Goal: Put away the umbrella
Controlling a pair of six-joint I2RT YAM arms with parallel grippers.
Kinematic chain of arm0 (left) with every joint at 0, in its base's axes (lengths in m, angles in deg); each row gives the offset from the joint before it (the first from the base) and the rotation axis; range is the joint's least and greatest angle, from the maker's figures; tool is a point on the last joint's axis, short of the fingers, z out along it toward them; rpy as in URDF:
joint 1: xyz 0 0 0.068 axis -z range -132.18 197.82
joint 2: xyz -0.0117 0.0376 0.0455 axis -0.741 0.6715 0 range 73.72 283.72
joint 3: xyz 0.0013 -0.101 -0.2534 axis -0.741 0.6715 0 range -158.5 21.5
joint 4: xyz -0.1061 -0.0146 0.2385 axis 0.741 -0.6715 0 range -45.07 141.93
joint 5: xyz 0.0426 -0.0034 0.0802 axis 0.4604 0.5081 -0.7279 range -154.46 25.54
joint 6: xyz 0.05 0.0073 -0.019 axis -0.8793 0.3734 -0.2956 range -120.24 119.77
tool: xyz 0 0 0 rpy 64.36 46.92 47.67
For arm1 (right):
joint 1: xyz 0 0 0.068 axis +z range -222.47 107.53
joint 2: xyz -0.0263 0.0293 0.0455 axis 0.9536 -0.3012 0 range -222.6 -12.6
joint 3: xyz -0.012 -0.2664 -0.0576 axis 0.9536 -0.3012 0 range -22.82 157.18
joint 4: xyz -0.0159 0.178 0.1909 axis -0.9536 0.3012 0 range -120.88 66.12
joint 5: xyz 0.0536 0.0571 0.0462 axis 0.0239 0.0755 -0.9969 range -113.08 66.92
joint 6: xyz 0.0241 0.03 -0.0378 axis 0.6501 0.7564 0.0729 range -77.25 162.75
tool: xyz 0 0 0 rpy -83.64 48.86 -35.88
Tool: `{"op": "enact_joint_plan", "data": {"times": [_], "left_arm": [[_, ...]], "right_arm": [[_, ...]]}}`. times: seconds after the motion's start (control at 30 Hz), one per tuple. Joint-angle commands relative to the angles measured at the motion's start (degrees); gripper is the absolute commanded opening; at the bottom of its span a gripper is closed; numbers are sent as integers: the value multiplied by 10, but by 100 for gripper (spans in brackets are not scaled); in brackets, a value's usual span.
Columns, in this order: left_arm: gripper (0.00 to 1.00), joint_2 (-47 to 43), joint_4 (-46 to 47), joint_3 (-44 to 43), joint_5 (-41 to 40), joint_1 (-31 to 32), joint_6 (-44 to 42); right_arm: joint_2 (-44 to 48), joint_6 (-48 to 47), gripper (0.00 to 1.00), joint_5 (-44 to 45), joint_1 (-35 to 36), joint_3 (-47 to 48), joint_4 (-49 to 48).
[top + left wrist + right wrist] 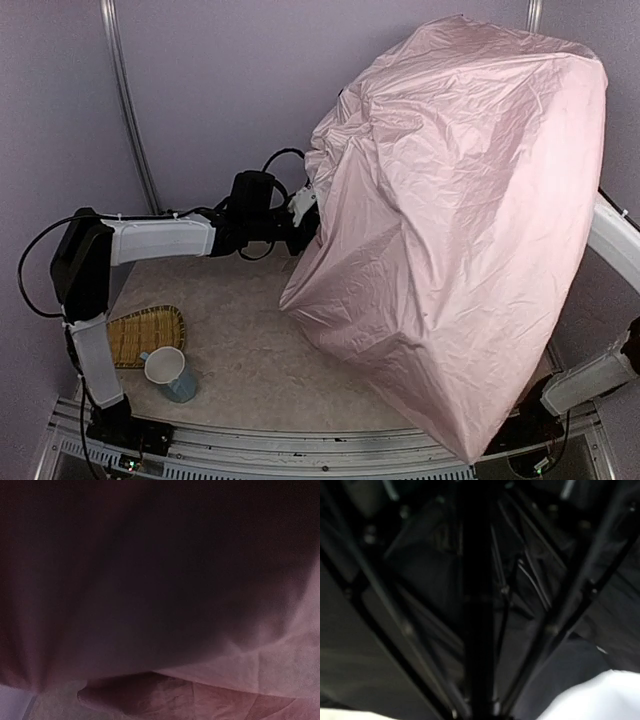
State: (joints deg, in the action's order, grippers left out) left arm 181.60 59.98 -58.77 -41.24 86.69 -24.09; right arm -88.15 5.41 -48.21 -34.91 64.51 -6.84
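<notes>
The umbrella (460, 230) stands half open, and its pale pink canopy fills the right half of the top view down to the table's front edge. My left arm (160, 240) reaches across to the canopy's left rim, where my left gripper (305, 212) meets the fabric with its fingertips hidden. The left wrist view shows mostly pink fabric (280, 665) close up and in shadow. My right gripper is hidden under the canopy. The right wrist view looks up the black shaft (479, 630), which rises from where the jaws sit, with black ribs (560, 610) and lining around it.
A woven tray (145, 335) lies at the table's left front, with a blue and white mug (168, 372) beside it. Two white links of the right arm (615, 235) show past the canopy's right side. A metal pole (130, 110) stands at the back left.
</notes>
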Motion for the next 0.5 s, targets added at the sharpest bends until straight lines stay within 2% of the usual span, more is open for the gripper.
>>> {"op": "enact_joint_plan", "data": {"times": [0.0, 0.13, 0.3, 0.33, 0.37, 0.43, 0.47], "left_arm": [[0, 46, 43, -21, -19, -5, -12], [0, 72, 117, -27, -14, -16, 8], [1, 109, 119, -50, -15, -30, 26], [8, 116, 109, -55, -29, -31, 29], [19, 121, 98, -61, -47, -33, 30], [63, 127, 81, -65, -93, -37, 31], [75, 129, 80, -64, -124, -41, 35]], "right_arm": [[25, -56, 0, 109, 94, -110, -41], [32, -75, 0, 181, 154, -220, -114], [15, -26, 0, 193, 172, -336, -204], [3, -12, 0, 194, 172, -350, -211], [-11, 1, 0, 197, 172, -357, -215], [-48, 31, 0, 206, 171, -361, -214], [-72, 47, 0, 207, 169, -360, -212]]}}
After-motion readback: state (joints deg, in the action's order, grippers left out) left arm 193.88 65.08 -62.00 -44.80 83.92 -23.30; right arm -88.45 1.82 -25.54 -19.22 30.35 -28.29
